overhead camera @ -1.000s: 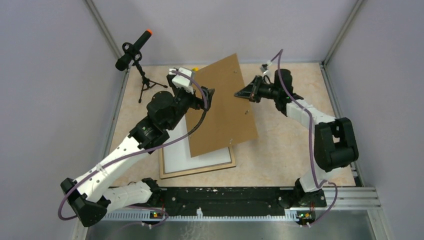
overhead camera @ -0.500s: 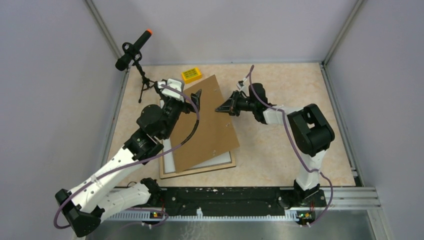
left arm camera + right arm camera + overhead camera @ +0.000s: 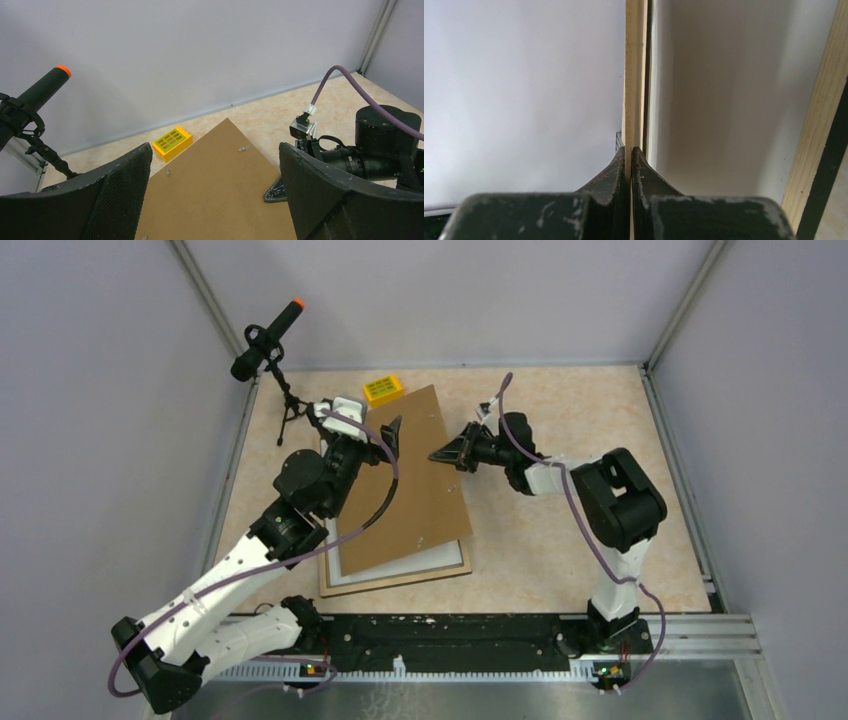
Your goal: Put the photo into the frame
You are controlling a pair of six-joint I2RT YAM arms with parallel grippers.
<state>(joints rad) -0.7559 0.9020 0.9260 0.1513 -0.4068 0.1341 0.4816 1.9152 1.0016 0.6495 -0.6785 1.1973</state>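
A light wood frame lies flat on the table in front of the left arm, its long axis running from the arm bases toward the back wall. The photo sits inside it, with only a white strip showing. A brown hardboard backing sheet is held up skewed above both and hides most of them. The right gripper is pinched tight on the sheet's right edge. The left gripper hangs above the sheet's far left edge, fingers wide apart and holding nothing. A yellow block and a microphone on a tripod stand beyond.
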